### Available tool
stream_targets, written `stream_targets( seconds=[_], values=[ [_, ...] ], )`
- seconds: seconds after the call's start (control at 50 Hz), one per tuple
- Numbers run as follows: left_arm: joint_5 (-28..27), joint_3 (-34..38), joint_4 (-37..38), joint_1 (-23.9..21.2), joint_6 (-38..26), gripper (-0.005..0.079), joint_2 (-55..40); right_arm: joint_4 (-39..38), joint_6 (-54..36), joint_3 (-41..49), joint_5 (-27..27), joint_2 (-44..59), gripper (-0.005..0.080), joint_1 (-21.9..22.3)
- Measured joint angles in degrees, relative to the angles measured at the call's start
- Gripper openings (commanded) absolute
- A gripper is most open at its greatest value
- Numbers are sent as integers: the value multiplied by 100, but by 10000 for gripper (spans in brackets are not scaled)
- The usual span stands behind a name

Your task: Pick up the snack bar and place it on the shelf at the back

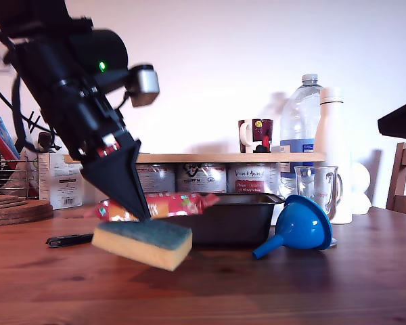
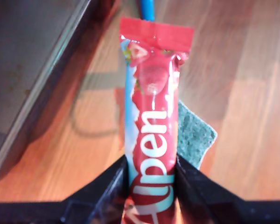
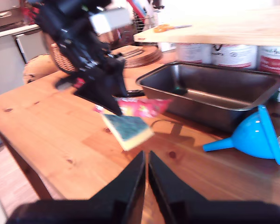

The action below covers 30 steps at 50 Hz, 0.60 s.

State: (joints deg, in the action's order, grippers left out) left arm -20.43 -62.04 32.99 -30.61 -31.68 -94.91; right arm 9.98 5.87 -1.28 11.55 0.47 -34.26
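One glossy foil snack bar (image 2: 151, 135) between black wedge fingers (image 2: 107, 186), spongy block (image 1: 142, 242) below

Red snack bar (image 2: 151, 140); blue funnel (image 1: 301, 227); yellow sponge (image 1: 143, 244).

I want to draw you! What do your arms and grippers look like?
My first gripper is matte black, its long fingers tapering to a point like a beak. The arm above it is black and boxy, with a small green light, a silver cylinder and dark cables. My second gripper has the same black pointed fingers.
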Motion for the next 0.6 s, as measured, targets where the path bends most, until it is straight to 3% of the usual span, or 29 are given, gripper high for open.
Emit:
stream_targets(
  seconds=[0.38, 0.6],
  values=[
    [-83, 0, -153, 0, 0, 227, 282, 0, -11, 0, -13, 0, -13, 0],
    [-280, 0, -496, 0, 2, 227, -170, 0, -11, 0, -13, 0, -13, 0]
  ],
)
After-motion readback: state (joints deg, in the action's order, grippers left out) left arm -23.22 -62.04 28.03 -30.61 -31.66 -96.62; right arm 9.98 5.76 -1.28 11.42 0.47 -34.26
